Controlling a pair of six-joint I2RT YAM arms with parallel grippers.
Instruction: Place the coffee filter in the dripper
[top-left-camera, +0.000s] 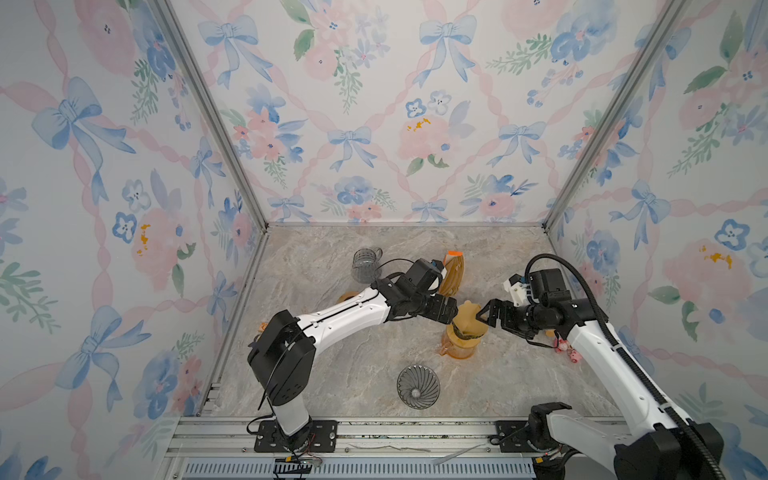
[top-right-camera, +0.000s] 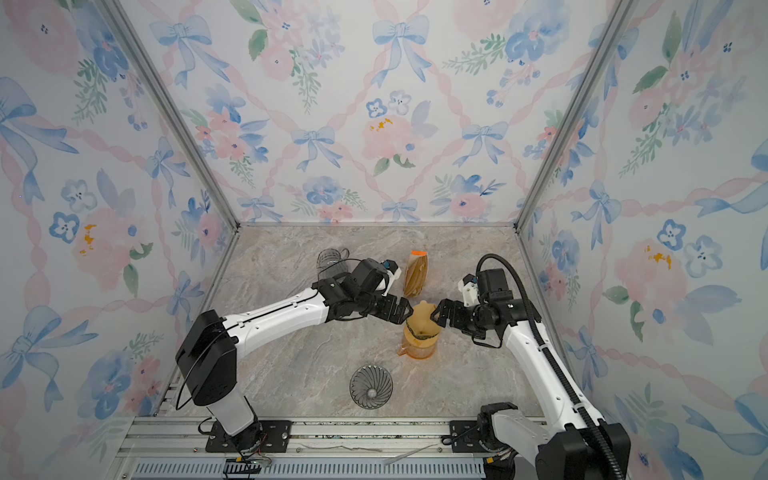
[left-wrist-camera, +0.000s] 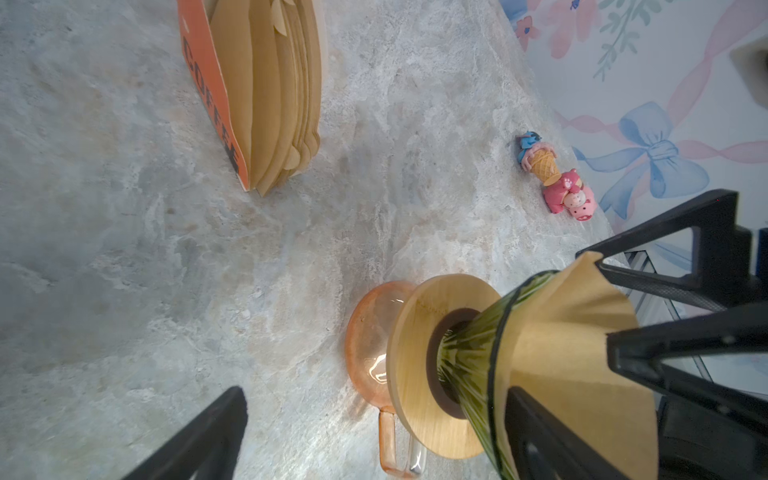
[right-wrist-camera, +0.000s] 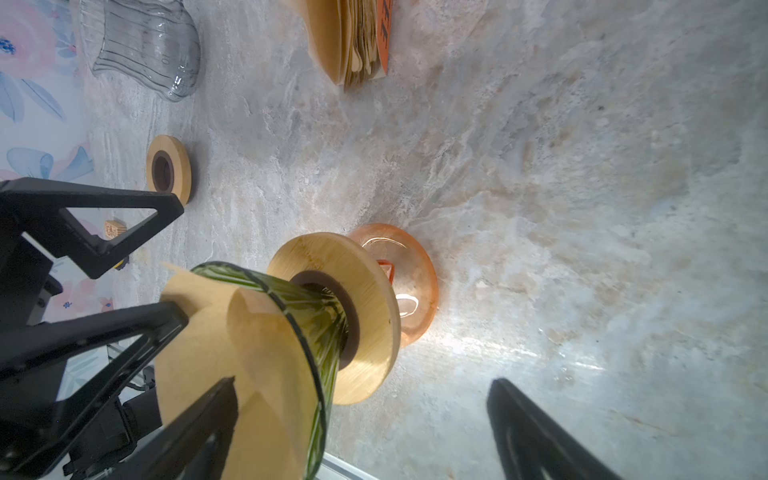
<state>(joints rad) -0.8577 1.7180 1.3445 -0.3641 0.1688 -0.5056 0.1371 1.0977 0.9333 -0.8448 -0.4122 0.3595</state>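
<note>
Flanking the dripper, the left gripper (top-left-camera: 445, 311) and right gripper (top-left-camera: 487, 312) both stood with jaws spread wide. Neither pinched anything. One finger of each lay close against the paper; the wrist views did not settle whether they touched it.

Coffee filter (left-wrist-camera: 569, 332): brown paper cone, sitting inside the green glass dripper (left-wrist-camera: 478, 357), its upper edge standing proud of the glass rim, with a folded flap showing in the right wrist view. The dripper rested in a wooden collar (left-wrist-camera: 419, 353) on an orange glass jug (top-left-camera: 459, 349), near the middle of the table (top-left-camera: 332, 374).

Step in hand, as judged: the filter appeared placed, so this looked like the release or final seating. The next move would call for backing both grippers straight out, away from the paper, so that no finger catches the raised edge and lifts or skews the cone. If the paper sat high, a light press downward first.

Further out: a pack of spare filters (left-wrist-camera: 266, 91) stood upright behind the jug. Its orange card read "COFFEE" in black capitals, the last letters partly cut off. A clear ribbed dripper (top-left-camera: 418, 386) sat empty toward the front, a clear mug (top-left-camera: 365, 264) at the back, a spare wooden ring (right-wrist-camera: 168, 168) to the left, and small toy figures (left-wrist-camera: 557, 174) near the right wall. No other writing was legible.
</note>
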